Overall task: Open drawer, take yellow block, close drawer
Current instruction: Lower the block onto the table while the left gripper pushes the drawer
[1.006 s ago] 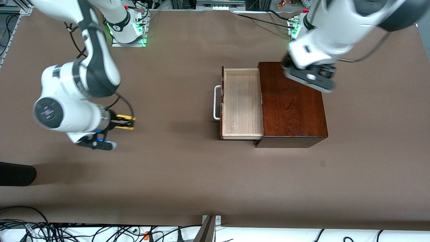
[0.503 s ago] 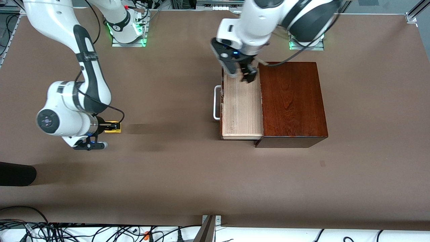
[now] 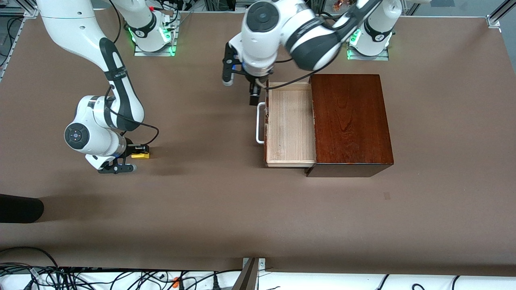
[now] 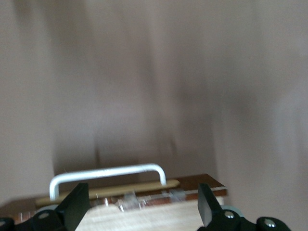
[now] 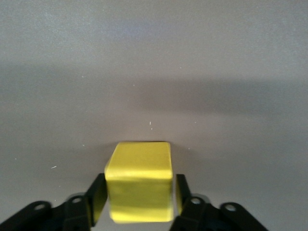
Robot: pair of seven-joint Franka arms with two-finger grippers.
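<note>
The drawer (image 3: 290, 125) stands pulled out of the dark wooden box (image 3: 350, 121), and its pale tray is bare. Its white bar handle (image 3: 260, 123) faces the right arm's end of the table. My left gripper (image 3: 254, 94) hangs open over the drawer's front, at the handle's end farther from the front camera. The left wrist view shows that handle (image 4: 106, 173) and the tray (image 4: 154, 216) between the wide-spread jaws of the left gripper (image 4: 142, 211). The yellow block (image 3: 140, 155) rests on the table, out toward the right arm's end. My right gripper (image 5: 139, 197) straddles the block (image 5: 139, 185), open, a thin gap showing beside one finger (image 5: 180, 192).
A dark object (image 3: 20, 208) lies at the table's edge at the right arm's end. Cables (image 3: 121, 278) run along the edge nearest the front camera. Both arm bases (image 3: 153, 36) stand at the table's edge farthest from the front camera.
The left arm swung from over the box, across the drawer, to the handle's end. The right gripper came down with the block to the table and its fingers eased apart.
</note>
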